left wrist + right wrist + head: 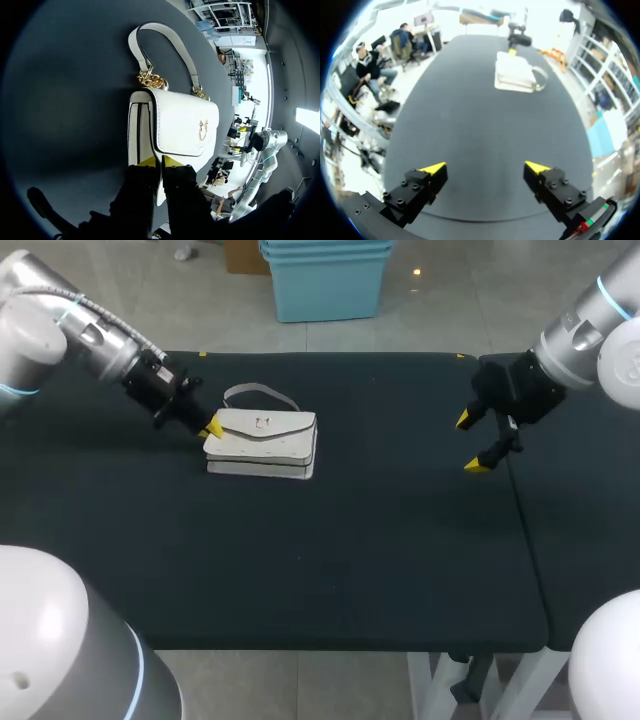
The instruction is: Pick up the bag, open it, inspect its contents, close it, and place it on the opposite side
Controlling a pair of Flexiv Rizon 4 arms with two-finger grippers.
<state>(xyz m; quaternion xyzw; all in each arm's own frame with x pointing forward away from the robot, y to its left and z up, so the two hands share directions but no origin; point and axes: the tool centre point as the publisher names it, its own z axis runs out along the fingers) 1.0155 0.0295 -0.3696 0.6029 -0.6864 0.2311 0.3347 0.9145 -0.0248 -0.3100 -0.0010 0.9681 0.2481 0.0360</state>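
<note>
A white handbag (262,440) lies flat on the black table, left of the middle, its strap (260,392) looped behind it. The left wrist view shows its flap (182,125) closed, with a gold clasp (203,127) and gold chain links (152,80) at the strap. My left gripper (212,427) is at the bag's left end. There its yellow tips (160,161) are pinched on the front panel's side edge, just below the flap. Far to the right, my right gripper (470,443) hangs wide open above the table and holds nothing. Its own view has the bag (514,75) far ahead of its fingers (485,167).
The table (330,570) is covered in black cloth. A seam (520,500) to a second table runs under my right gripper. Bare cloth lies between the bag and the right gripper and toward the front edge.
</note>
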